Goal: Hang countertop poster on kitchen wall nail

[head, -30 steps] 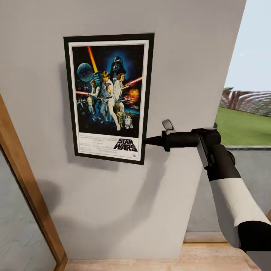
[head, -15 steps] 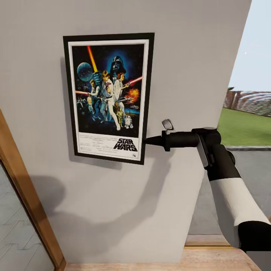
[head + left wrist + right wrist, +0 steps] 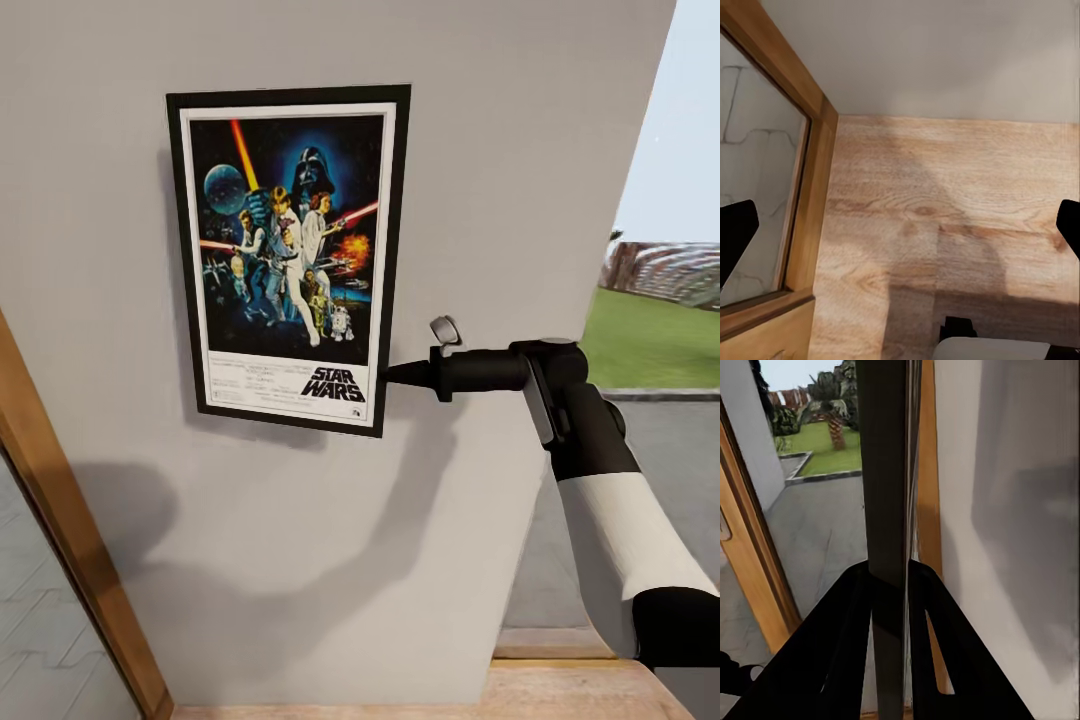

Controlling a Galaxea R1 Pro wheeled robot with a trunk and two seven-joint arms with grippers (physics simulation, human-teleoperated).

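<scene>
White forearm (image 3: 620, 545), black end effector (image 3: 400, 375)

We see a matt grey wall (image 3: 520, 150), glossy printed poster (image 3: 288, 255), grained wooden floor (image 3: 945, 225), and matt black fingers (image 3: 847, 645).

poster (image 3: 290, 255) | upright rectangle, thin black frame, white inner border, bright figures on dark blue, "STAR WARS" logo at the bottom | held just in front of the pale grey wall (image 3: 500, 150), slightly tilted | lower right edge pinched between the right gripper's (image 3: 388, 375) fingertips; edge-on between them in the right wrist view (image 3: 886, 510)
</scene>
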